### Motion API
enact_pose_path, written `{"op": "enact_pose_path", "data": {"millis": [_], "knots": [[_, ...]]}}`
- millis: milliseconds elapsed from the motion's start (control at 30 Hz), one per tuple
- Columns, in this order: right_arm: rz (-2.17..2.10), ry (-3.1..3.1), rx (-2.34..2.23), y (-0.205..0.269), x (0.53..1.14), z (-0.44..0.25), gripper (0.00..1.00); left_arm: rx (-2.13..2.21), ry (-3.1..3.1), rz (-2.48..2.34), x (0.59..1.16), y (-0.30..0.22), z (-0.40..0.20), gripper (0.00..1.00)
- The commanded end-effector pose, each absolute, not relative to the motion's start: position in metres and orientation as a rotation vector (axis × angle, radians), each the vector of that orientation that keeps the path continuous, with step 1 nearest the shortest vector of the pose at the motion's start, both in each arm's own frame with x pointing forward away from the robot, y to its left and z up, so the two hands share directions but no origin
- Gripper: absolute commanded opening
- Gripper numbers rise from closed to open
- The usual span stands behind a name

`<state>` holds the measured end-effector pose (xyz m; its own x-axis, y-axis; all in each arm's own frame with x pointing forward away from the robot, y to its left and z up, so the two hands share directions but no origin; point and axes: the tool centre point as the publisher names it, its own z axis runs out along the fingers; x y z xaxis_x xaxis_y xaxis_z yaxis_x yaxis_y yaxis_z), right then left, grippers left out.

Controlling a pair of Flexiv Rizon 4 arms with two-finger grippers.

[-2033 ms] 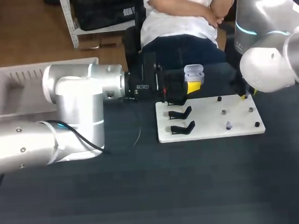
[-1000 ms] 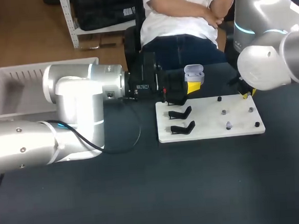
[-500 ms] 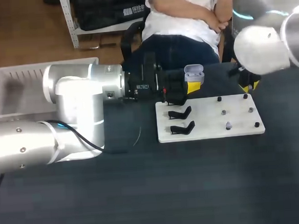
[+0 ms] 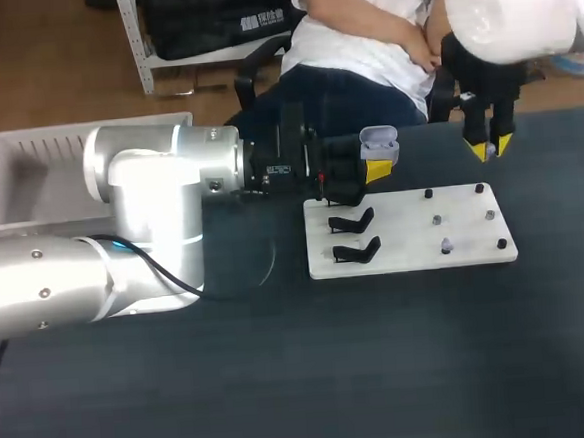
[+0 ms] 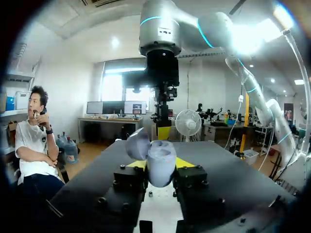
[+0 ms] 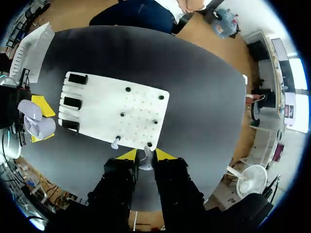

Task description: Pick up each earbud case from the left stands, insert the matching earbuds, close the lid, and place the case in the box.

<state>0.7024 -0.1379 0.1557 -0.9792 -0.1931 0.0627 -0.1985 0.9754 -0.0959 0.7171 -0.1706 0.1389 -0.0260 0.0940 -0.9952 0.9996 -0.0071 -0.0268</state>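
The left arm (image 4: 152,224) lies low and reaches sideways over the surface (image 4: 283,380). Its left end effector (image 4: 377,167) points sideways. Its two fingers squeeze an earbud case (image 4: 379,143), which sticks up from between them. The right arm (image 4: 510,8) comes down from up high. The right end effector (image 4: 491,148) points straight down, up off the surface. Its fingers are close together and pinch a small white earbud (image 6: 145,160).

Seen from above, the left gripper (image 4: 376,165) covers the lower half of the earbud case (image 4: 378,141); whether anything lies inside it I cannot tell. The left arm (image 4: 152,219) hides a corner of the box (image 4: 27,157), and the edge cuts it off. The earbud (image 6: 145,162) between the right gripper's (image 6: 146,155) tips is small but visible from overhead
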Motion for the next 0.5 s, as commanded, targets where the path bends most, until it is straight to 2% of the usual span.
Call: {"op": "enact_pose_path", "data": {"millis": [33,400,500], "knots": [[0.172,-3.099,0.298,-0.1366,0.688,0.1691,0.0,1.265,1.29,-1.183,0.7152,-0.1707,0.138,0.0],[0.172,-3.099,0.298,-0.1366,0.688,0.1691,0.0,1.265,1.29,-1.183,0.7152,-0.1707,0.138,0.0],[-0.016,-3.108,-0.16,-0.1309,0.6923,0.1711,0.0,1.265,1.29,-1.183,0.7152,-0.1707,0.138,0.0]]}}
